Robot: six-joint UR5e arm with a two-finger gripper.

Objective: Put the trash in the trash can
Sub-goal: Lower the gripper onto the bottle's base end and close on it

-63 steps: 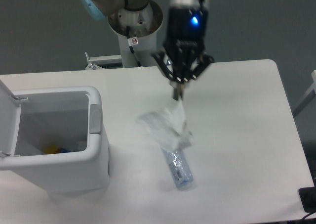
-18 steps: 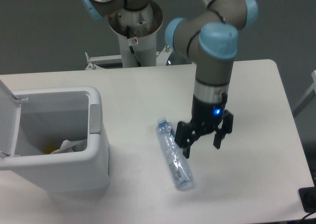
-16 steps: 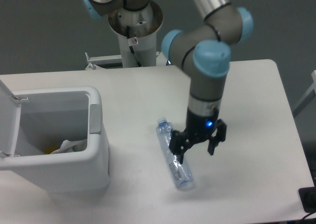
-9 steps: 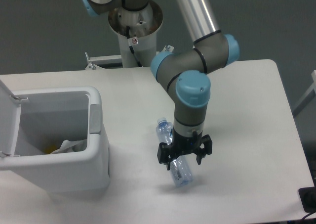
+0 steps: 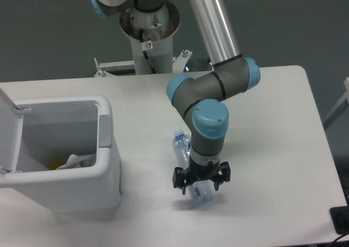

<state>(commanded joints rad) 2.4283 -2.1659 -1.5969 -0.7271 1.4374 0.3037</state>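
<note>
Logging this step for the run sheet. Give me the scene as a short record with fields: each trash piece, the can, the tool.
bottle: lying on the table right of the can, cap end visible, base toward the camera, middle hidden by the arm
wrapper: inside the can, by its near wall
can: left side of the table, lid open
tool: low over the bottle, fingers spread to either side of it; contact cannot be told
left to do: bottle into the can
</note>
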